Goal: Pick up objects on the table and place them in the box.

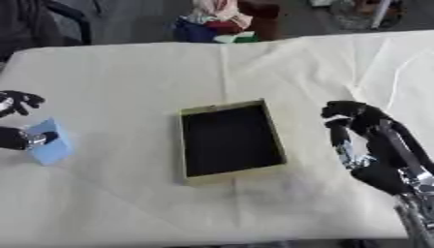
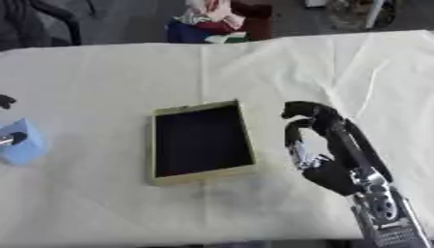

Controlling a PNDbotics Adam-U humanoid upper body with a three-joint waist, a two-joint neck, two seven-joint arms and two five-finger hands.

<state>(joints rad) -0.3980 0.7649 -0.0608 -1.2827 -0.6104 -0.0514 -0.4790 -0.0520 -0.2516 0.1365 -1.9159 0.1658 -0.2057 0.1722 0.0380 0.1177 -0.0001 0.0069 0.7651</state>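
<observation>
A shallow box (image 1: 229, 140) with a pale yellow rim and a dark inside lies at the middle of the table. At the far left edge a light blue block (image 1: 49, 141) is by my left hand (image 1: 17, 121), whose fingers and thumb are spread open. My right hand (image 2: 326, 145) stands just right of the box, fingers raised and bent at the tips, holding nothing.
A cream cloth covers the table (image 1: 127, 72) and is creased at the right. Beyond the far edge are a dark chair (image 1: 51, 19) and a pile of coloured things (image 1: 220, 22) on the floor.
</observation>
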